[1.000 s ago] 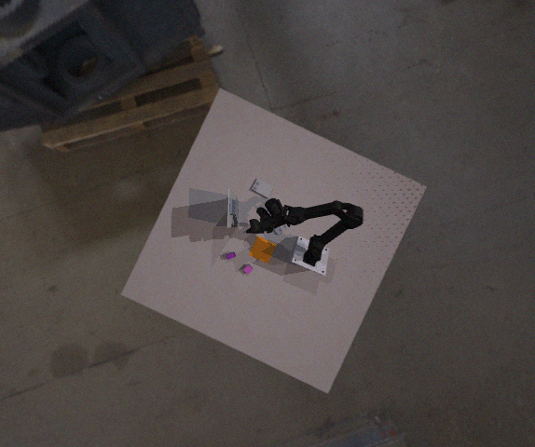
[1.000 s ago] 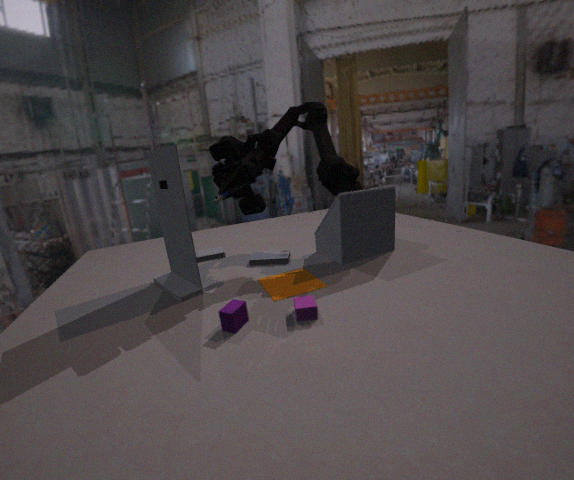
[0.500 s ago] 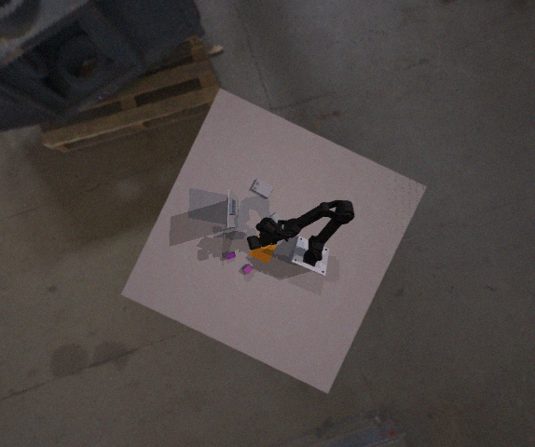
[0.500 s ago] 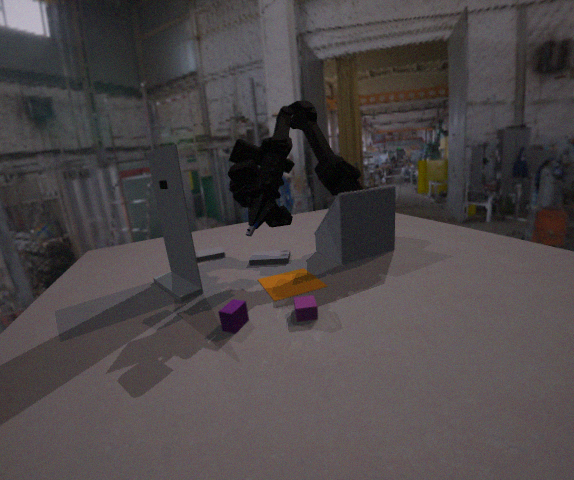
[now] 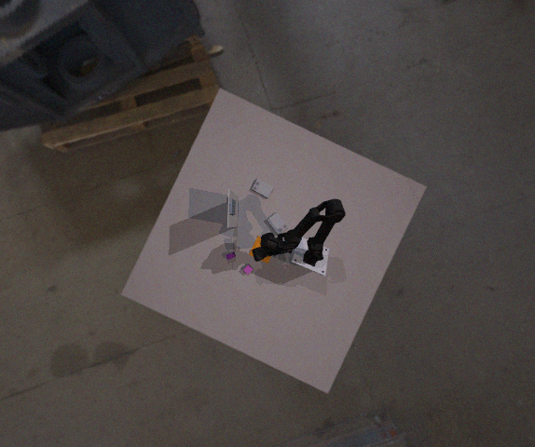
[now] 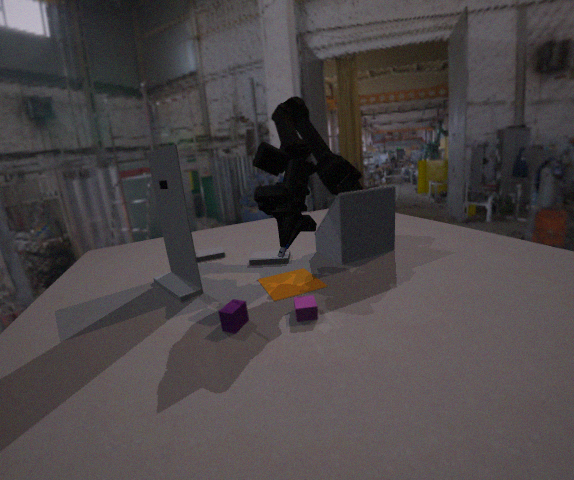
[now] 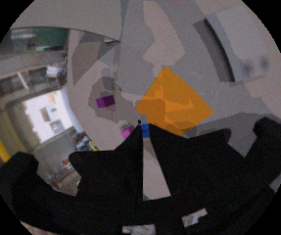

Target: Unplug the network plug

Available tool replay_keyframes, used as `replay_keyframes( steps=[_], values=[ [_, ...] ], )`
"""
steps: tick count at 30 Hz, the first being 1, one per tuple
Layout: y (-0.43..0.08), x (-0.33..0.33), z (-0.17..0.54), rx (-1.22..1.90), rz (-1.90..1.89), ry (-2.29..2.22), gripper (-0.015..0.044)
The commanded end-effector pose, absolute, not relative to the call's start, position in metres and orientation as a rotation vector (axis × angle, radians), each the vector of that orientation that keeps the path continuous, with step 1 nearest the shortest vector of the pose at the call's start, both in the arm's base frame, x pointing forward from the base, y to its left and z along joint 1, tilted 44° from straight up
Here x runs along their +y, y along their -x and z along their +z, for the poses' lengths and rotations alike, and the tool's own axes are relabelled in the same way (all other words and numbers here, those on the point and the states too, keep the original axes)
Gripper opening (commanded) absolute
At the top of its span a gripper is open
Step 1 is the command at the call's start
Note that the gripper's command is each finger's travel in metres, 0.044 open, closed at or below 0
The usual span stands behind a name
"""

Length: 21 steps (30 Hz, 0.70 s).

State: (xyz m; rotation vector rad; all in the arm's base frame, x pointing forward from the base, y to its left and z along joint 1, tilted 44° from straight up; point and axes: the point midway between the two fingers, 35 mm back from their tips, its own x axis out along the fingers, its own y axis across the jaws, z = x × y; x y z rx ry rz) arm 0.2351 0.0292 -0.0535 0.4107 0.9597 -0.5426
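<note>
My gripper [image 6: 282, 248] [image 7: 144, 127] points steeply down and is shut on the small plug [image 6: 281, 252] [image 7: 145, 131]. The plug shows blue between the fingertips in the wrist view; its tab cannot be made out. It hangs above the table near the orange marked square [image 5: 254, 248] [image 6: 277, 293] [image 7: 166, 84], whose surface shows no plug lying on it. The arm hides part of the square in the top view. The upright grey panel [image 5: 231, 208] [image 6: 173, 211] [image 7: 81, 15] stands away from the gripper, with a dark opening near its top in the exterior view.
A dark purple cube [image 5: 230, 255] [image 6: 233, 316] [image 7: 105, 101] and a magenta cube [image 5: 247, 269] [image 6: 306, 309] [image 7: 126, 131] lie near the square. Two flat grey blocks [image 5: 261, 188] [image 6: 269, 260] lie behind it. A large grey wedge-shaped block [image 6: 367, 224] stands by the arm's base.
</note>
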Motion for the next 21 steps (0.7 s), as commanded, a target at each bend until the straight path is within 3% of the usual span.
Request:
replay_keyframes(
  steps=[1,21],
  values=[
    [-0.229,0.026,-0.057,0.951,-0.564,-0.384,0.0000],
    [-0.231,0.015,-0.071,0.954,-0.565,-0.384,0.0000]
  ],
)
